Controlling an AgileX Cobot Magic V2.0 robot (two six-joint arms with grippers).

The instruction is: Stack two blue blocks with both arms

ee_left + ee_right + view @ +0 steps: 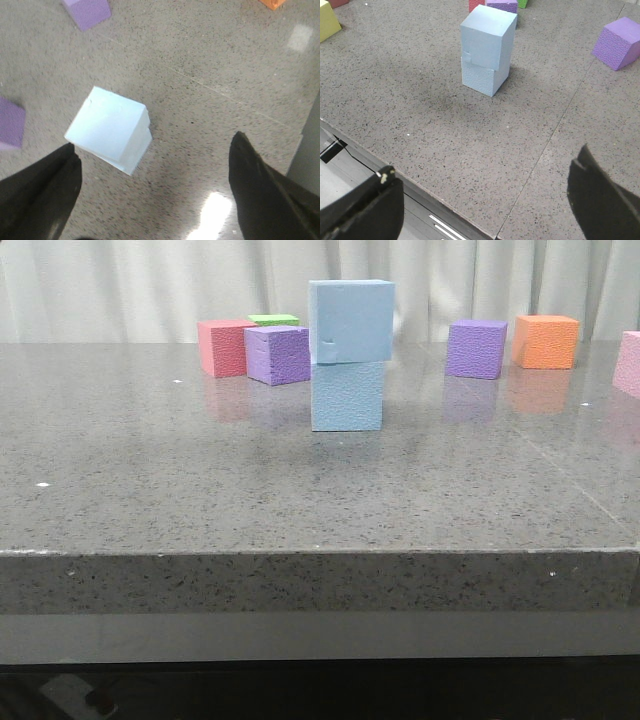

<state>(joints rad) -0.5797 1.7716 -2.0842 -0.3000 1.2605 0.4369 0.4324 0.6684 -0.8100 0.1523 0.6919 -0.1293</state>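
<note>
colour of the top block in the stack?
Pale sky-blue, same as the lower block; top block shows best in the front view.

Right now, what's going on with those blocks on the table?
Nothing is being held. The upper blue block sits stacked on the lower blue block near the middle of the grey table, slightly offset. The left gripper and right gripper are both open and clear of the stack. Purple, red, green, orange and pink cubes stand farther back, untouched.

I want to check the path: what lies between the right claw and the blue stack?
Only bare table lies between the open right claw and the stacked blue blocks, as the right wrist view shows.
</note>
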